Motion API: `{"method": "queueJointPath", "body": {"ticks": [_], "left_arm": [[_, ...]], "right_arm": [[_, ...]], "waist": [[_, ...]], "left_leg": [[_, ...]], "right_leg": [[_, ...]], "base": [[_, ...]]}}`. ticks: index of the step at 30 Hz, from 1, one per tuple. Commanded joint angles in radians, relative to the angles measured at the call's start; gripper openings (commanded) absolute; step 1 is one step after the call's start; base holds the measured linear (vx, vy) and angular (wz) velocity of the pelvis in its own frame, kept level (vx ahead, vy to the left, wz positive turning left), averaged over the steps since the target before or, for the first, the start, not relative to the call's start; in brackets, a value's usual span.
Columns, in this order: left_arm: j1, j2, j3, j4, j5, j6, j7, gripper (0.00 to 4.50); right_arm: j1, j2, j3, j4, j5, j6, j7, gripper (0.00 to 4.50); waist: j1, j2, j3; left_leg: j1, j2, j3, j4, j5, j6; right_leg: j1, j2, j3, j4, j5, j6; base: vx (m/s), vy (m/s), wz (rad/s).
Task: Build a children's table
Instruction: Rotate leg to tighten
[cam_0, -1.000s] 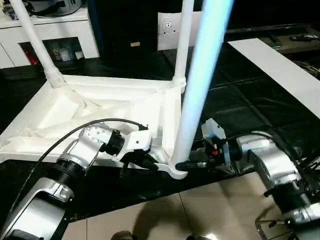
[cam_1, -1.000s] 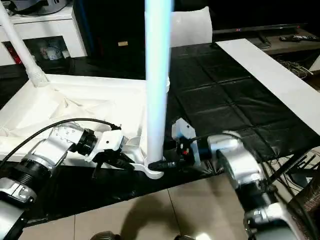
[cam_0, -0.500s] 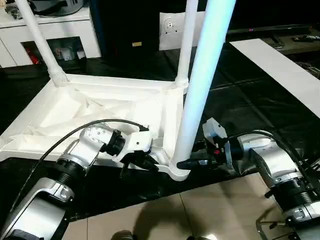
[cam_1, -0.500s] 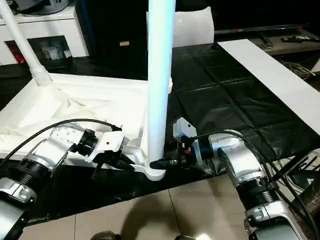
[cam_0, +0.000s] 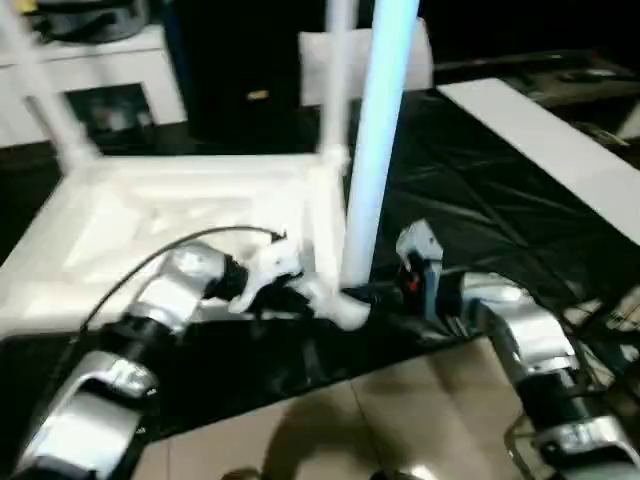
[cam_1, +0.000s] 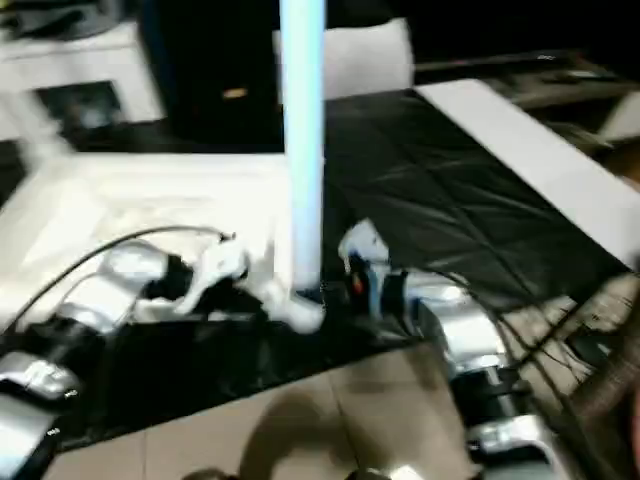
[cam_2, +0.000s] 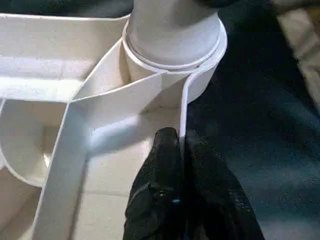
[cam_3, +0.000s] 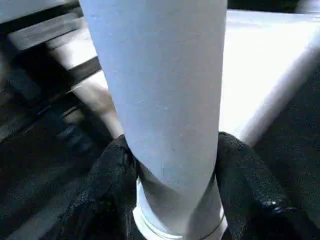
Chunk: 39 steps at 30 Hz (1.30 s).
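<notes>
The white tabletop (cam_0: 170, 215) lies upside down on a black mat, ribs up. Two white legs stand in its far corner sockets, one at the far left (cam_0: 45, 105) and one at the far right (cam_0: 335, 85). A third leg (cam_0: 378, 140) stands upright in the near right corner socket (cam_0: 352, 308). My left gripper (cam_2: 181, 140) is shut on the thin rim wall of the tabletop just beside that socket (cam_2: 172, 47). My right gripper (cam_3: 175, 165) is closed around the base of the third leg (cam_3: 160, 80), with a black finger (cam_3: 107, 172) pressed on each side.
A flat white sheet (cam_0: 540, 130) lies on the mat (cam_0: 470, 200) at the right. A white cabinet (cam_0: 100, 60) stands at the back left beside a dark unit. Tiled floor (cam_0: 400, 420) runs along the near edge, with cables (cam_0: 610, 310) at the far right.
The head views have shifted and blurred, so the camera moved. Both grippers keep their places at the near right corner, and the third leg stays upright.
</notes>
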<state>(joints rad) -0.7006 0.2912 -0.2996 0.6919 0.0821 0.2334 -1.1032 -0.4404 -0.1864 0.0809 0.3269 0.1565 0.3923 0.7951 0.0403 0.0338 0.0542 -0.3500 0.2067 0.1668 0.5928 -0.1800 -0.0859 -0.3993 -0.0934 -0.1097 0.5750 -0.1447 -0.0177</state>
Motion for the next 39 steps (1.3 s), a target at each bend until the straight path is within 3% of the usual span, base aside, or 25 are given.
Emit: {"method": "queueJointPath", "body": {"ticks": [1, 4, 6, 8, 9, 10, 13, 15, 19, 25, 28, 29, 31, 32, 33, 39], "left_arm": [[-0.053, -0.094, 0.031, -0.012, -0.044, 0.019, 0.124, 0.00], [-0.073, -0.135, 0.068, 0.002, -0.041, 0.057, 0.224, 0.00], [-0.096, -0.172, 0.103, 0.024, -0.036, 0.070, 0.321, 0.00], [-0.101, -0.178, 0.106, 0.032, -0.031, 0.059, 0.339, 0.00], [-0.102, -0.180, 0.107, 0.034, -0.030, 0.057, 0.345, 0.00], [-0.102, -0.177, 0.100, 0.036, -0.022, 0.036, 0.341, 0.00], [-0.090, -0.163, 0.088, 0.035, -0.016, 0.002, 0.309, 0.00], [-0.077, -0.150, 0.083, 0.027, -0.020, -0.030, 0.272, 0.00], [-0.054, -0.105, 0.054, 0.020, -0.012, -0.083, 0.200, 0.00], [-0.043, -0.026, 0.027, 0.048, 0.005, -0.246, 0.083, 0.00], [-0.068, 0.015, 0.029, 0.117, 0.029, -0.320, 0.083, 0.00], [-0.075, 0.020, 0.034, 0.132, 0.030, -0.335, 0.086, 0.00], [-0.100, 0.037, 0.057, 0.172, 0.025, -0.370, 0.104, 0.00], [-0.105, 0.042, 0.062, 0.180, 0.019, -0.382, 0.100, 0.00], [-0.107, 0.045, 0.064, 0.183, 0.015, -0.390, 0.093, 0.28], [-0.083, 0.051, 0.118, 0.137, -0.070, -0.366, 0.038, 0.81]], "right_arm": [[-0.012, 0.110, 0.096, -0.003, 0.031, 0.062, -0.012, 1.93], [-0.033, 0.181, 0.069, 0.032, 0.006, 0.089, -0.148, 1.93], [-0.079, 0.261, 0.015, 0.106, -0.024, 0.103, -0.341, 1.93], [-0.098, 0.285, -0.009, 0.137, -0.034, 0.092, -0.409, 1.93], [-0.105, 0.295, -0.018, 0.148, -0.041, 0.084, -0.437, 1.93], [-0.119, 0.315, -0.044, 0.172, -0.045, 0.047, -0.481, 2.28], [-0.126, 0.328, -0.066, 0.184, -0.046, 0.005, -0.500, 2.65], [-0.129, 0.331, -0.073, 0.184, -0.047, -0.019, -0.498, 2.74], [-0.106, 0.305, -0.048, 0.151, -0.065, -0.069, -0.464, 3.15], [0.014, 0.209, -0.009, -0.006, -0.086, -0.115, -0.376, 3.63], [0.117, 0.131, -0.001, -0.129, -0.073, -0.089, -0.304, 3.95], [0.138, 0.118, -0.004, -0.153, -0.072, -0.091, -0.298, 3.99], [0.213, 0.074, 0.002, -0.234, -0.070, -0.098, -0.266, 4.01], [0.233, 0.061, 0.008, -0.259, -0.066, -0.098, -0.252, 4.18], [0.247, 0.053, 0.013, -0.276, -0.057, -0.097, -0.237, 4.39], [0.339, 0.018, 0.028, -0.421, 0.005, -0.066, -0.182, 4.50]], "waist": [[-0.005, -0.004, -0.060], [-0.019, -0.001, -0.061], [-0.033, 0.005, -0.063], [-0.042, 0.008, -0.064], [-0.050, 0.008, -0.063], [-0.050, 0.007, -0.065], [-0.056, 0.008, -0.070], [-0.053, 0.010, -0.077], [-0.051, 0.012, -0.084], [-0.028, 0.012, -0.087], [-0.011, 0.013, -0.079], [0.000, 0.013, -0.075], [0.005, 0.010, -0.072], [0.004, 0.011, -0.070], [0.002, 0.006, -0.069], [0.003, 0.002, -0.065]], "left_leg": [[0.007, -0.001, -0.009, -0.069, -0.361, 0.015], [0.006, -0.004, -0.012, -0.064, -0.368, 0.018], [0.005, 0.000, -0.016, -0.067, -0.384, 0.024], [0.007, -0.001, -0.020, -0.068, -0.400, 0.023], [0.002, -0.001, -0.021, -0.070, -0.402, 0.025], [0.003, 0.000, -0.021, -0.070, -0.398, 0.026], [-0.006, 0.004, -0.019, -0.074, -0.352, 0.041], [-0.011, 0.008, -0.016, -0.074, -0.292, 0.050], [-0.019, 0.008, -0.010, -0.066, -0.195, 0.073], [-0.014, 0.014, -0.006, -0.064, -0.121, 0.101], [-0.008, 0.015, -0.001, -0.067, -0.183, 0.088], [-0.003, 0.016, 0.000, -0.069, -0.213, 0.075], [-0.001, 0.015, 0.000, -0.074, -0.265, 0.053], [-0.005, 0.014, -0.003, -0.076, -0.283, 0.042], [-0.008, 0.014, -0.004, -0.077, -0.291, 0.039], [-0.008, 0.010, -0.003, -0.073, -0.301, 0.050]], "right_leg": [[0.043, -0.044, 0.016, -0.110, -0.609, -0.056], [0.043, -0.047, 0.006, -0.114, -0.630, -0.049], [0.044, -0.048, 0.000, -0.119, -0.603, -0.051], [0.046, -0.048, -0.005, -0.122, -0.589, -0.053], [0.046, -0.047, -0.003, -0.120, -0.570, -0.060], [0.048, -0.049, -0.002, -0.119, -0.560, -0.063], [0.050, -0.050, 0.016, -0.102, -0.453, -0.111], [0.055, -0.051, 0.027, -0.083, -0.331, -0.163], [0.062, -0.051, 0.032, -0.063, -0.197, -0.215], [0.065, -0.049, 0.040, -0.047, -0.092, -0.239], [0.058, -0.048, 0.042, -0.057, -0.170, -0.218], [0.054, -0.048, 0.042, -0.064, -0.225, -0.197], [0.052, -0.049, 0.041, -0.074, -0.317, -0.158], [0.055, -0.049, 0.040, -0.077, -0.358, -0.140], [0.053, -0.050, 0.040, -0.079, -0.380, -0.132], [0.047, -0.053, 0.035, -0.092, -0.480, -0.107]], "base": [[0.000, 0.000, 0.00], [0.000, 0.000, 0.00], [0.000, 0.000, 0.00], [0.000, 0.000, 0.00], [0.000, 0.000, 0.00], [0.000, 0.000, 0.00], [0.000, 0.000, 0.00], [0.000, 0.000, 0.00], [0.000, 0.000, 0.00], [0.000, 0.000, 0.00], [0.000, 0.000, 0.00], [0.000, 0.000, 0.00], [0.000, 0.000, 0.00], [0.000, 0.000, 0.00], [0.000, 0.000, 0.00], [0.000, 0.000, 0.00]]}}
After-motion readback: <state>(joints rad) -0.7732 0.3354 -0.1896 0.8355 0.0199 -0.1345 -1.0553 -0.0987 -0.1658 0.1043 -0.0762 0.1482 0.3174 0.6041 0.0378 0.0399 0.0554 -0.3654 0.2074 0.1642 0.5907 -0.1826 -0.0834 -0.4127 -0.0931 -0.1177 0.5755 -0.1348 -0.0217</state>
